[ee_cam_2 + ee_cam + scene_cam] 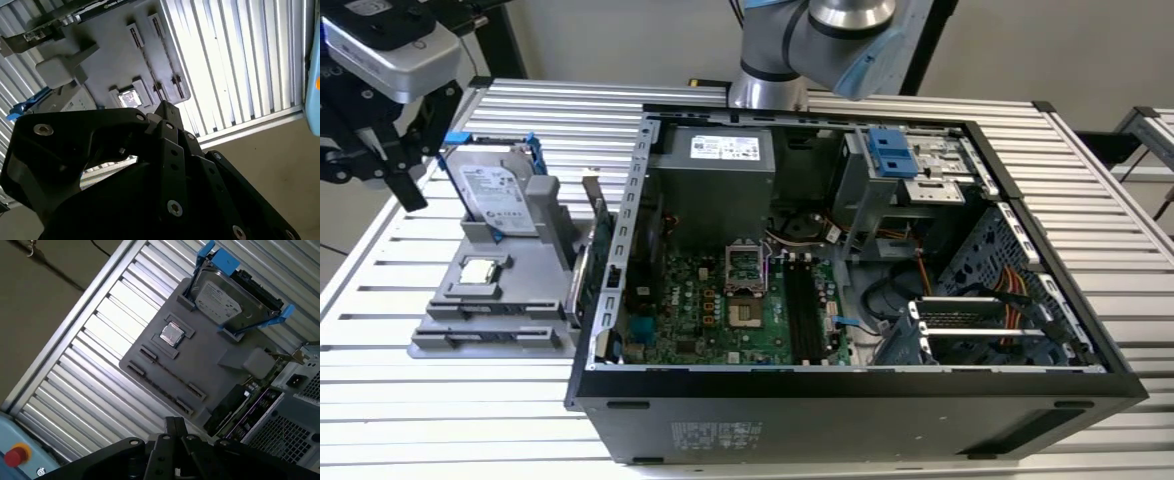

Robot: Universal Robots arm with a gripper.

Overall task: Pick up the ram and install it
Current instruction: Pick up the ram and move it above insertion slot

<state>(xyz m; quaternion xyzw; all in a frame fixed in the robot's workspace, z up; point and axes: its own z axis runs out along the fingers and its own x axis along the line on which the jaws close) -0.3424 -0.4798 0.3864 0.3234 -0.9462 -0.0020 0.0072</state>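
Observation:
My gripper (411,200) hangs above the table at the exterior view's upper left, just beside the grey holder tray (520,300). In both wrist views its black fingers meet at one tip (165,106) (175,421), shut, with nothing showing between them. The tray's long narrow slots (160,387) lie below that tip and each hold a thin ram stick. The ram is in view. The open computer case (854,400) fills the middle, with its green motherboard (707,300) and black memory slots (803,310) facing up.
On the tray stand a silver hard drive in a blue frame (494,190) and a small square processor chip (480,270). A green expansion card (594,250) stands on edge between the tray and the case wall. The ribbed metal table (454,420) runs to its edge nearby.

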